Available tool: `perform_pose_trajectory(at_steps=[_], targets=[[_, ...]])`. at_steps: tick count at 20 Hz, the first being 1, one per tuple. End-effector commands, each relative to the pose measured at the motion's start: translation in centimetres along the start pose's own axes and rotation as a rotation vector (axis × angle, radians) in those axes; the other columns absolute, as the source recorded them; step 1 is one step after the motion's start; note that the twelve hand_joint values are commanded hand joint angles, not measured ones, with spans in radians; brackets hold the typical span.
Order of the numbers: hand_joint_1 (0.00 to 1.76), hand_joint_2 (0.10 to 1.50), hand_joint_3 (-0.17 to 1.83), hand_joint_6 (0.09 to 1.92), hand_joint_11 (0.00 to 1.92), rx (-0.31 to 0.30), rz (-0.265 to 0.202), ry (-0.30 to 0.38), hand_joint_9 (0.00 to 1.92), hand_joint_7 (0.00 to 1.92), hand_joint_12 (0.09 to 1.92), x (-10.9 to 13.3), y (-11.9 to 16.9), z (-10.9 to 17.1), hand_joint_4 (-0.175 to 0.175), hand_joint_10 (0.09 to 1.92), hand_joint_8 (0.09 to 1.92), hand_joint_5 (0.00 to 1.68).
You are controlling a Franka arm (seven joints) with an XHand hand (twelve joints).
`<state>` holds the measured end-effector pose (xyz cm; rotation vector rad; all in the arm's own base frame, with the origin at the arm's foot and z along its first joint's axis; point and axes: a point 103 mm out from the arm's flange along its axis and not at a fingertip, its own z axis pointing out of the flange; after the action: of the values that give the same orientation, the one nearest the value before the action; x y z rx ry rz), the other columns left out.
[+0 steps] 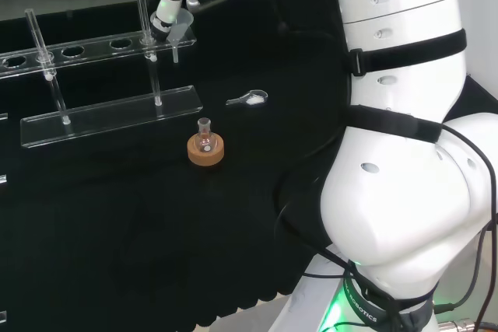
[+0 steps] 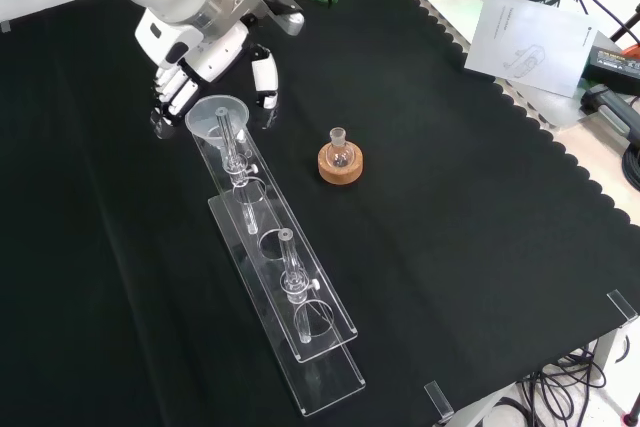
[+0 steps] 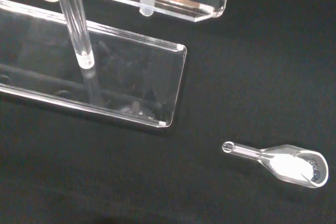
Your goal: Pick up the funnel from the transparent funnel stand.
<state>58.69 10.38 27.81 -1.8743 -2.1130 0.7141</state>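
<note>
A clear funnel sits in the end hole of the transparent stand, its stem hanging down through the top rail. My hand is at that end of the stand, just beyond the funnel in the front view. The fingers lie to the left of the rim and the thumb to its right, spread apart and not closed round it. Whether a finger touches the rim I cannot tell. The wrist view looks down on the stand's base plate and one glass tube.
A small round flask on a cork ring stands beside the stand. A clear glass scoop with white powder lies on the cloth near the stand's end. Papers lie past the cloth's edge. The arm's links rise at the right.
</note>
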Motion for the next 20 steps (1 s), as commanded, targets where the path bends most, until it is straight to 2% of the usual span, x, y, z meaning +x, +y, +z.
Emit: perform_pose_trajectory(at_steps=[1, 9, 20], targets=[[0.61, 0.66, 0.35, 0.09, 0.32, -0.028, 0.013, -0.014, 0.17, 0.00, 1.51, -0.01, -0.40, 0.79, 0.049, 0.90, 0.51, 0.09], [0.61, 0.66, 0.36, 0.09, 0.34, -0.033, 0.027, -0.030, 0.21, 0.00, 1.50, 0.01, -0.42, 1.13, 0.043, 0.88, 0.59, 0.11], [0.60, 0.67, 0.38, 0.09, 0.35, -0.026, 0.006, -0.043, 0.26, 0.00, 1.49, -0.02, 0.42, 1.55, 0.039, 0.84, 0.64, 0.12]])
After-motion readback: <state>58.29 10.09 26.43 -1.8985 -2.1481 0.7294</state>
